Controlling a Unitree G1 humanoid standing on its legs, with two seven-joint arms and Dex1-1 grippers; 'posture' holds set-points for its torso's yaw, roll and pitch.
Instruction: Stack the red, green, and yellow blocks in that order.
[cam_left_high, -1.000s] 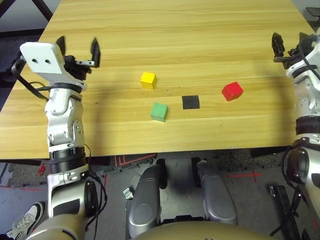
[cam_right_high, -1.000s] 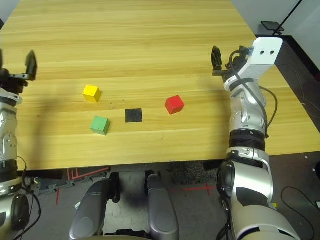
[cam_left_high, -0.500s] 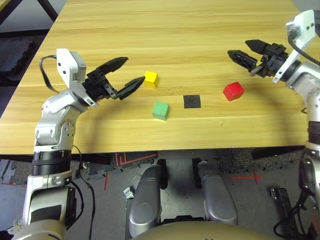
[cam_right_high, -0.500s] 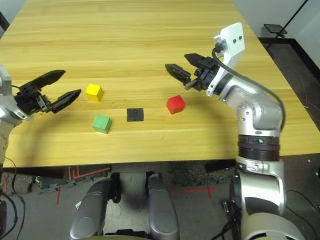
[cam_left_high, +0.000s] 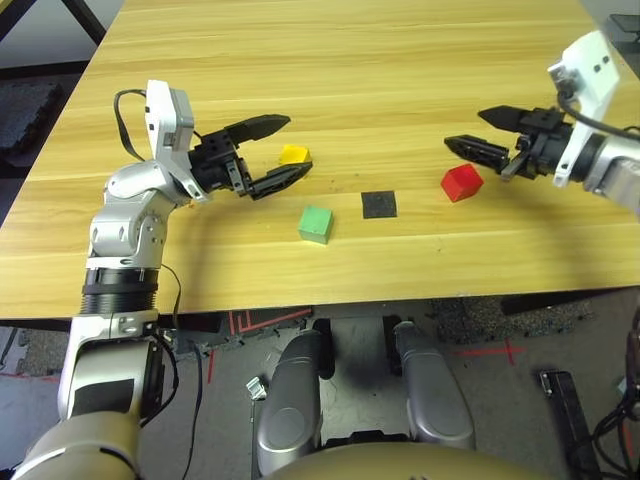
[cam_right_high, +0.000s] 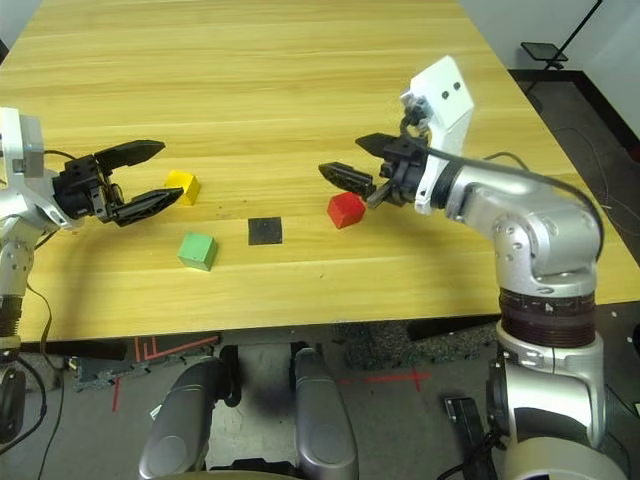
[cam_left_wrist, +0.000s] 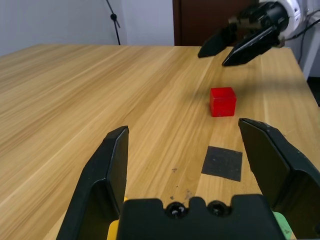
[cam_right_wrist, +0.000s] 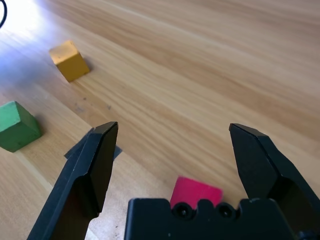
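1. Now nearer than half a second ago, left gripper (cam_left_high: 275, 152): fingers spread, hovering by the yellow block (cam_left_high: 293, 154), holding nothing.
2. Green block (cam_left_high: 316, 223): unmoved on the table (cam_left_high: 400, 60), left of the black patch (cam_left_high: 379, 204).
3. Red block (cam_left_high: 461, 182): unmoved, right of the patch.
4. Right gripper (cam_left_high: 480, 132): lower and closer, fingers spread just above the red block.

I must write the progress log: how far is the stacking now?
Done: nothing; red block, green block and yellow block lie apart on the table. In hand: open right gripper at red, open left gripper beside yellow. Left: all stacking.
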